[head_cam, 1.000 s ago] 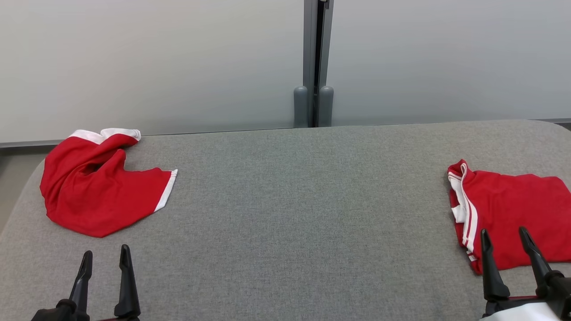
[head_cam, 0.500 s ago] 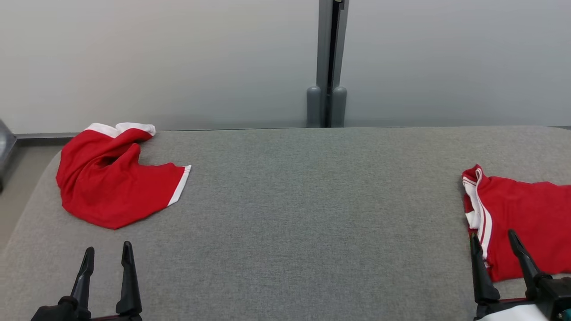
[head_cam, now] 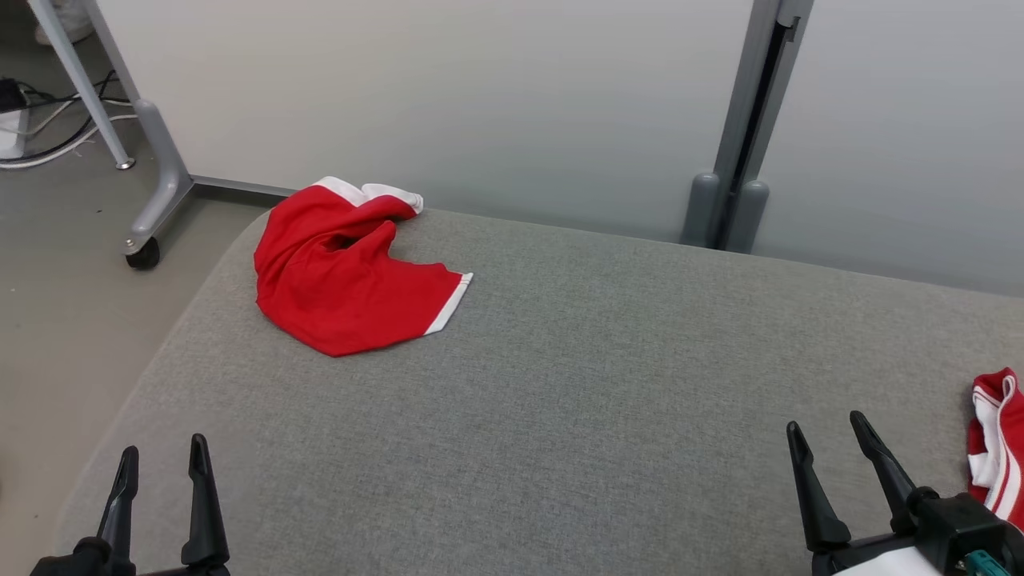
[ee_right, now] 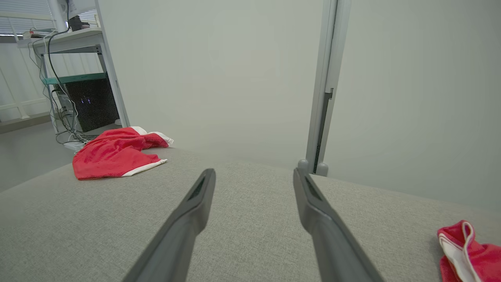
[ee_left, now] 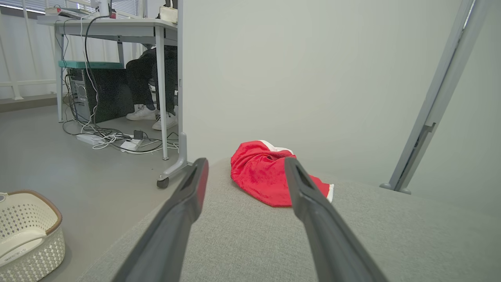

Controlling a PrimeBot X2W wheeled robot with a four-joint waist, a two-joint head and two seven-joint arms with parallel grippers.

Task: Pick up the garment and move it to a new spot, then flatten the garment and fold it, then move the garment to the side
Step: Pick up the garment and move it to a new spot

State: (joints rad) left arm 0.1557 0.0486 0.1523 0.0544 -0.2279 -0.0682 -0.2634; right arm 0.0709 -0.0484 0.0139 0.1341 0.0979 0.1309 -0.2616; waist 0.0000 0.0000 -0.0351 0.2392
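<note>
Garment (head_cam: 344,272) lies crumpled at the table's (head_cam: 600,360) far-left corner, nothing gripping it, so I'd say pickup hasn't started; move, flatten, fold and set-aside are all left. Second red piece (head_cam: 1000,436) at the table's right edge looks folded, probably one already done. Left gripper (head_cam: 162,446) and right gripper (head_cam: 825,422) hover over the table's near edge, fingers apart, both empty.

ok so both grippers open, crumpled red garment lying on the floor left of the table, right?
No: the crumpled red garment lies on the grey table, near its far left corner, per the head view. Left gripper and right gripper are both open.
</note>
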